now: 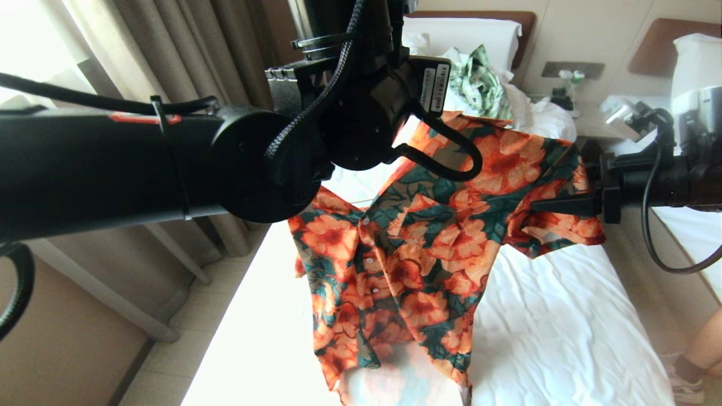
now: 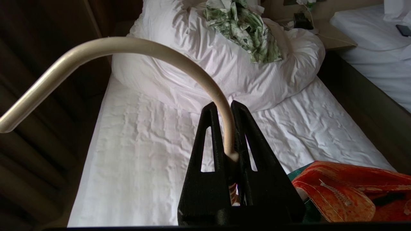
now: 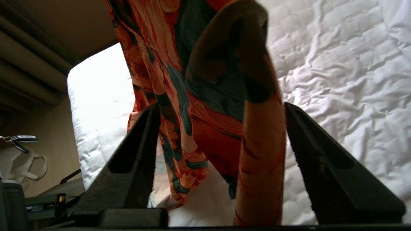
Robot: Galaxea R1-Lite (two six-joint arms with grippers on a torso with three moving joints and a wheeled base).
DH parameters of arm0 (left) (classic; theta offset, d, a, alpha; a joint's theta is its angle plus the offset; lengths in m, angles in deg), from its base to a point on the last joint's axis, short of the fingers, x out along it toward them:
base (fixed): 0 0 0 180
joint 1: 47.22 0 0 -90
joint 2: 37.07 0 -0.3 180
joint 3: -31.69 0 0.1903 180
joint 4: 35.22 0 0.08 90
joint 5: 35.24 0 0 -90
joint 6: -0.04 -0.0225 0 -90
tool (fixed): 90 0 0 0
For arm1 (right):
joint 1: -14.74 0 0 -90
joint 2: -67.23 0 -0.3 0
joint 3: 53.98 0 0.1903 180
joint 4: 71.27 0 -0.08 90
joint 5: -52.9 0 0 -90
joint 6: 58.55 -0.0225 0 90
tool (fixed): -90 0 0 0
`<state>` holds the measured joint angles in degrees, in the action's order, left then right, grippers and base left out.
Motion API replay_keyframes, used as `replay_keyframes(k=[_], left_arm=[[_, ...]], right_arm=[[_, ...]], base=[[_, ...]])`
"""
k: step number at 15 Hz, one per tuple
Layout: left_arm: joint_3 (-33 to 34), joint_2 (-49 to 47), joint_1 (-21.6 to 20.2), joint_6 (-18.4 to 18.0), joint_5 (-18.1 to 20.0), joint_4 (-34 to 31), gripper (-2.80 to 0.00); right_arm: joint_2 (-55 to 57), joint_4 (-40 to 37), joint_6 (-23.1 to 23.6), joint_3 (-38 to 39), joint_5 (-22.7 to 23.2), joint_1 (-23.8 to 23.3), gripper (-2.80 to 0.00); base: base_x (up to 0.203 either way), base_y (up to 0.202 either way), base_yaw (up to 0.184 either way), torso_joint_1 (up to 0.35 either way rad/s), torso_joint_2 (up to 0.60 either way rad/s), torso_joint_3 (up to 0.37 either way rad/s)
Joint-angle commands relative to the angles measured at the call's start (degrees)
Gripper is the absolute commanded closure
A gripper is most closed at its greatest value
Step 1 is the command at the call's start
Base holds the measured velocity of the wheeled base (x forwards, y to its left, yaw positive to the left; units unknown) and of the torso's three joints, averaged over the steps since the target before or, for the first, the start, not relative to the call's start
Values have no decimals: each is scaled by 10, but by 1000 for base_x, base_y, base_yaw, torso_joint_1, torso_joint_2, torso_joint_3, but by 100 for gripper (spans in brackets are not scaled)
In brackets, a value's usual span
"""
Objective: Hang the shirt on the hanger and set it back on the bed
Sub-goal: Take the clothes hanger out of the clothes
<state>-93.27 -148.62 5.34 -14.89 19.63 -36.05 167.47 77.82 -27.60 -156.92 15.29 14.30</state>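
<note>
The orange-flowered shirt (image 1: 417, 248) hangs spread above the bed (image 1: 564, 316), its hem near the sheet. My left gripper (image 2: 224, 107) is shut on the stem of the cream hanger (image 2: 128, 48), whose hook curves out past the fingertips. The shirt hides the hanger's shoulders. In the head view the left wrist covers that gripper. My right gripper (image 1: 536, 206) is level at the shirt's right sleeve. In the right wrist view the right gripper (image 3: 221, 107) is open wide, with a fold of the sleeve (image 3: 260, 154) hanging loose between the fingers (image 3: 321, 154).
A green-and-white leaf-print cloth (image 1: 479, 79) lies on the bunched duvet (image 2: 224, 64) near the headboard. A second bed (image 1: 694, 225) stands at the right past a nightstand (image 1: 586, 118). A person's leg and shoe (image 1: 699, 355) show at the lower right. Curtains (image 1: 169, 56) hang at the left.
</note>
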Motion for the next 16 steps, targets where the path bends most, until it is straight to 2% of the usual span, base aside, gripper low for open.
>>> replay_keyframes(k=[1, 16], left_arm=[[0, -1, 0, -1, -2, 1, 0], [-15, 7, -16, -4, -2, -8, 0]], right_arm=[[8, -4, 2, -1, 3, 11, 0], [-8, -5, 12, 88, 3, -70, 0]], base=[[0, 0, 0, 0, 0, 0], [0, 0, 0, 0, 0, 0]])
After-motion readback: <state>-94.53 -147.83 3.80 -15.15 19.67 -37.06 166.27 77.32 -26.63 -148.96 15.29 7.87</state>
